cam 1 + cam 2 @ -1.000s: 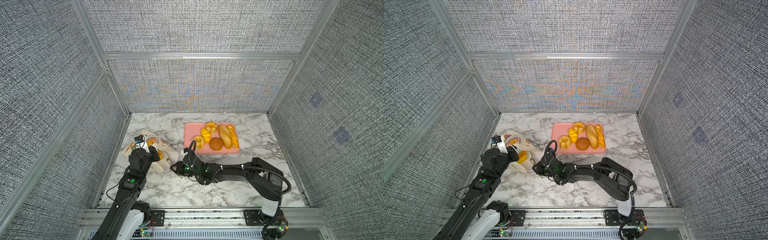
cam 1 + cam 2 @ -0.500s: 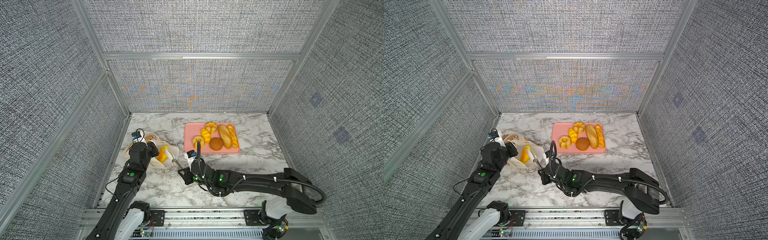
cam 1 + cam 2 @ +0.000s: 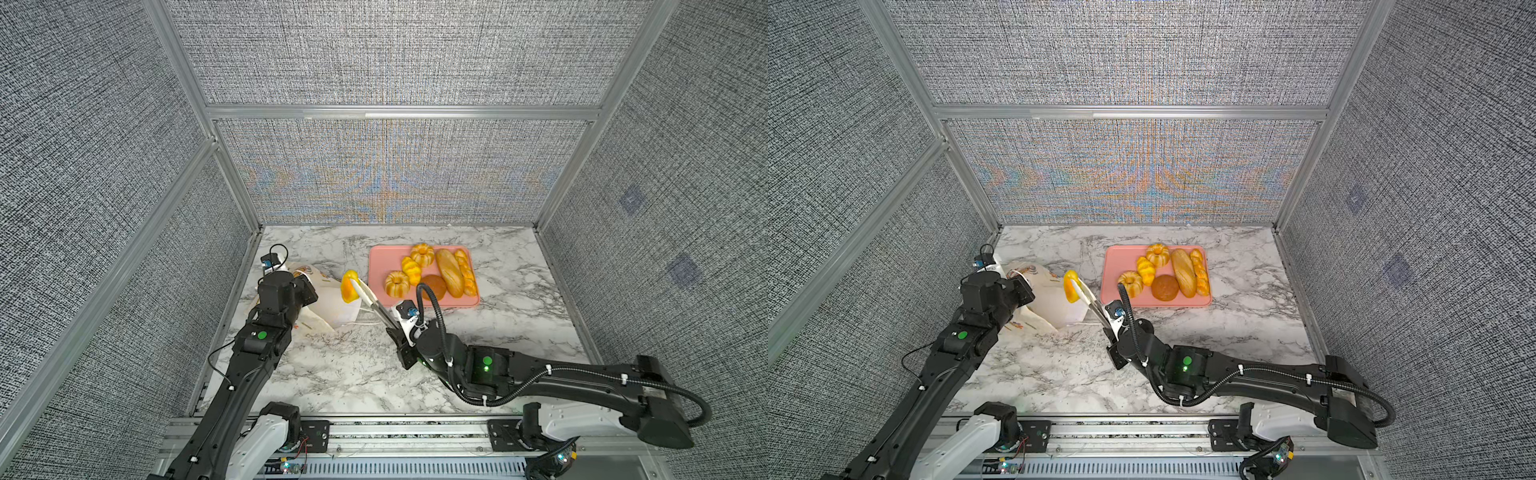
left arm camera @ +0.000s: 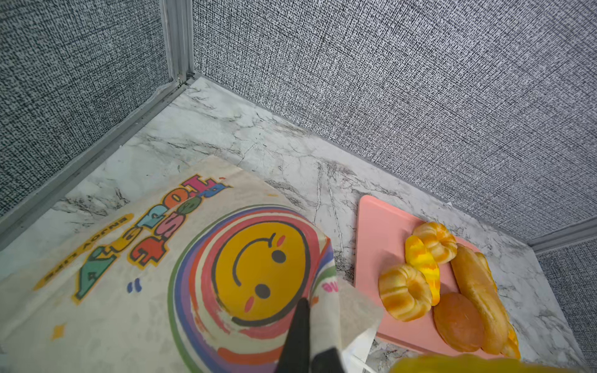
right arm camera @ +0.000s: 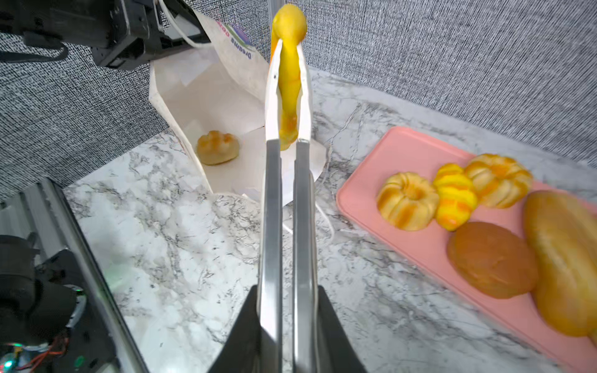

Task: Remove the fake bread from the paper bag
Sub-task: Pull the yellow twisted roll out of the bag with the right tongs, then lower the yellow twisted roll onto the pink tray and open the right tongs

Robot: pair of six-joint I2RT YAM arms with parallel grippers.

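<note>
- my left hand (image 4: 310, 326) is pressed together on the upper lip of the paper bag (image 3: 332, 305), holding the mouth open.
- the paper bag lies on its side on the marble table (image 3: 332, 374), smiley-face side up, with its mouth towards my right arm.
- my right hand (image 5: 287, 323) is clamped on the handles of the metal tongs (image 5: 273, 210), squeezing them nearly together.
- the white tips of the tongs pinch a yellow roll (image 5: 289, 80), a glossy, curved piece of fake bread. it hangs in the air just outside the bag's mouth, between the bag and the pink tray (image 3: 380, 262).
- a small bun (image 5: 218, 147) lies inside the bag on its lower wall.
- the pink tray sits flat on the table near the bag and carries six pieces:
- a far ring bun (image 3: 422, 254), a near ring bun (image 3: 397, 284) and a striped roll (image 3: 411, 270) between them.
- a dark brown bun (image 3: 434, 286).
- a long loaf (image 3: 449, 272) and a twisted loaf (image 3: 465, 272), side by side.
</note>
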